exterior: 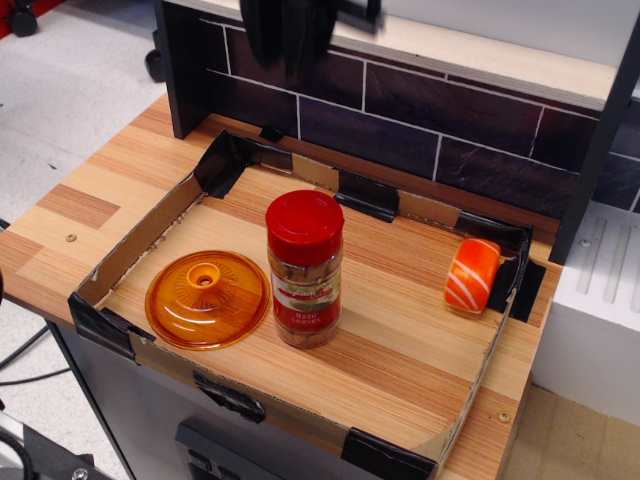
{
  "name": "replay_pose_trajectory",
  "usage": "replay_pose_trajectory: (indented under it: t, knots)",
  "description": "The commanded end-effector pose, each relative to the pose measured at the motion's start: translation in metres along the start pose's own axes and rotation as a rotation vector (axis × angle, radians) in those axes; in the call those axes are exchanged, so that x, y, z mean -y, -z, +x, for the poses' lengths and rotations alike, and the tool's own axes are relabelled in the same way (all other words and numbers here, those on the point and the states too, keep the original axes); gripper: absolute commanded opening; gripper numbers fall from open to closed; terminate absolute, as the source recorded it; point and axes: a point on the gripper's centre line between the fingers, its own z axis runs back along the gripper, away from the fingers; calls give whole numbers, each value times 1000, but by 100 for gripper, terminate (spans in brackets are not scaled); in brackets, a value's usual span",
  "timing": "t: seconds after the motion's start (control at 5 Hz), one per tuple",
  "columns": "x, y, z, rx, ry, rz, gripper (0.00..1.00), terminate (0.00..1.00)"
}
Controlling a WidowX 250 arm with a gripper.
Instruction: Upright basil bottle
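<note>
The basil bottle point(304, 270) stands upright on the wooden floor of the cardboard-walled tray point(420, 340), near its middle. It is a clear jar with a red screw cap, a red-and-white label and brownish contents. My gripper point(290, 40) is high above it at the top edge of the view, blurred by motion and partly cut off. It holds nothing that I can see; whether its jaws are open or shut does not show.
A flat orange translucent lid point(207, 298) lies left of the bottle. A small orange white-striped piece point(472, 274) leans at the tray's right wall. A dark tiled back wall point(450, 140) with a shelf stands behind the tray.
</note>
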Motion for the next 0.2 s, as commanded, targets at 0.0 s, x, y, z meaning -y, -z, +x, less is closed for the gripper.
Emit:
replay_pose_trajectory:
  t: [0.0]
  knots:
    - [-18, -8, 9, 26, -97, 40, 100, 100]
